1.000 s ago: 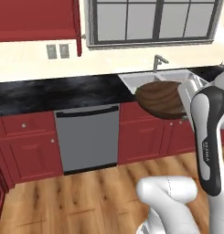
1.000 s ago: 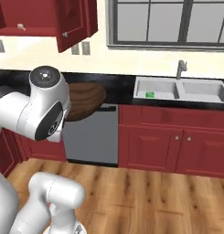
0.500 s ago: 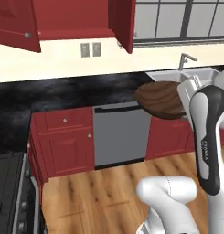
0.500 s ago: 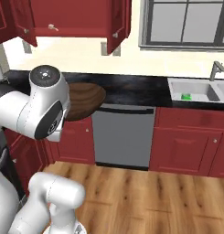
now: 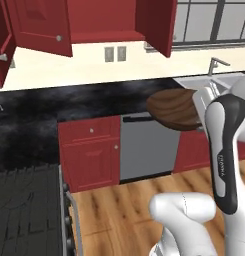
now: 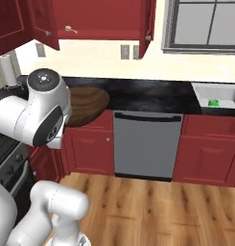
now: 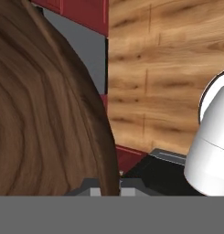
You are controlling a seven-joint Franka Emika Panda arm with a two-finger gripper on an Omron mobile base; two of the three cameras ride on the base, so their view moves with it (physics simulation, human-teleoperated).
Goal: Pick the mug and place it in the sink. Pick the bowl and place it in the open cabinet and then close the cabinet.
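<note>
Base further left vs before; bowl (image 5: 173, 108) tilted, rim pinched in gripper (image 7: 109, 189).

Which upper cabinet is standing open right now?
The cabinet above the black counter, left of the window: both its doors swing outward, exposing its red interior. The bowl is held up below it.

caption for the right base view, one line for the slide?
Arm carries the bowl in front of the counter, below the open cabinet; mug sits in the sink.
</note>
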